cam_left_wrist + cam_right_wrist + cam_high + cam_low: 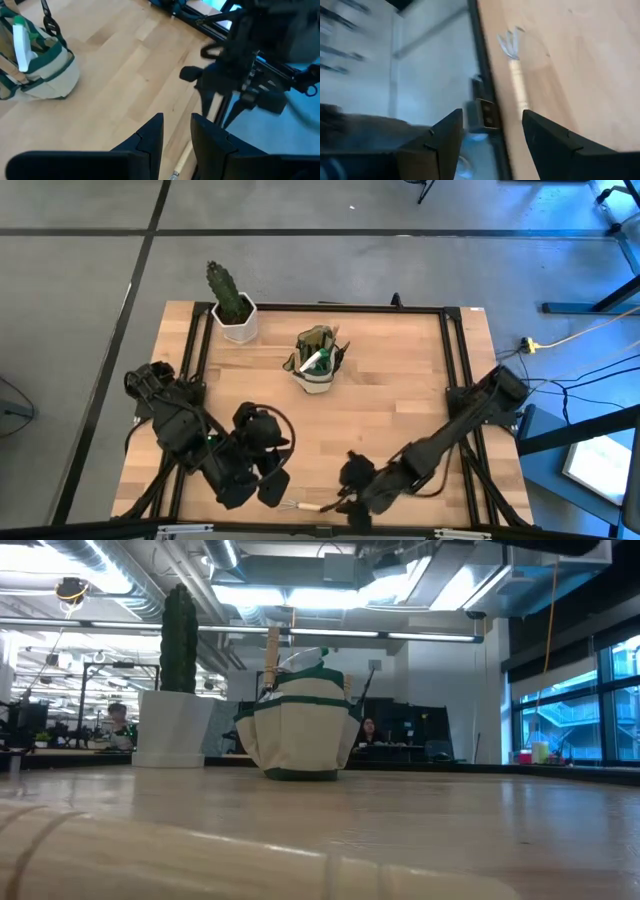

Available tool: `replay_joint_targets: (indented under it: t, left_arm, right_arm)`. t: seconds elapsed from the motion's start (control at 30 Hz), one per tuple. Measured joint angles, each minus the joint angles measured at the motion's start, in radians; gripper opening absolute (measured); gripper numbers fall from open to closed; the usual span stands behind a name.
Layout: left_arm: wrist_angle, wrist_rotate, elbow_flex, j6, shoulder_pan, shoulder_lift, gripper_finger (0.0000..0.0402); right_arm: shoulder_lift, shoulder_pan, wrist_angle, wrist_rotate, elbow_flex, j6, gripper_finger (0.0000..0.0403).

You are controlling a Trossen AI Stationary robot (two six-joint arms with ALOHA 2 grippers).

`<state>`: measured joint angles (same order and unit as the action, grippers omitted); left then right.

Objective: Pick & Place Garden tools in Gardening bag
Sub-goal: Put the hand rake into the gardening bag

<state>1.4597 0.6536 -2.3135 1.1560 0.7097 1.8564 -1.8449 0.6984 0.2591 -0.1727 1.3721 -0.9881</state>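
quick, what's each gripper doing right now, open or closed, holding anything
Left gripper: fingers slightly apart, holding nothing, above the little rake.
Right gripper: open, empty, near that rake at the table's front edge.

The gardening bag (316, 364), cream with a dark green rim, is stood upright at the table's far middle, with tools stuck up out of it. A small wire rake (306, 506) with a wooden handle is laid flat at the near edge.
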Motion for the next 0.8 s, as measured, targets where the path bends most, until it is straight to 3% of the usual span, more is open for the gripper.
replay_joint_targets:
  t: [0.13, 0.23, 0.43, 0.63, 0.8]
  left_arm:
    - [0.003, 0.031, 0.000, 0.023, 0.019, 0.000, 0.0092]
    - [0.003, 0.053, 0.000, 0.038, 0.030, 0.000, 0.0092]
    - [0.003, 0.056, 0.000, 0.053, 0.033, 0.000, 0.0092]
    - [0.003, 0.060, 0.000, 0.054, 0.035, 0.000, 0.0092]
    - [0.003, 0.059, 0.000, 0.054, 0.035, 0.000, 0.0092]
  right_arm:
    - [-0.113, -0.009, 0.257, -0.062, 0.191, 0.060, 0.0208]
    - [-0.181, -0.019, 0.337, -0.082, 0.296, 0.149, 0.0208]
    - [-0.277, -0.043, 0.316, -0.026, 0.400, 0.264, 0.0208]
    - [-0.329, -0.056, 0.325, -0.022, 0.403, 0.270, 0.0208]
    - [-0.372, -0.064, 0.266, 0.040, 0.403, 0.266, 0.0208]
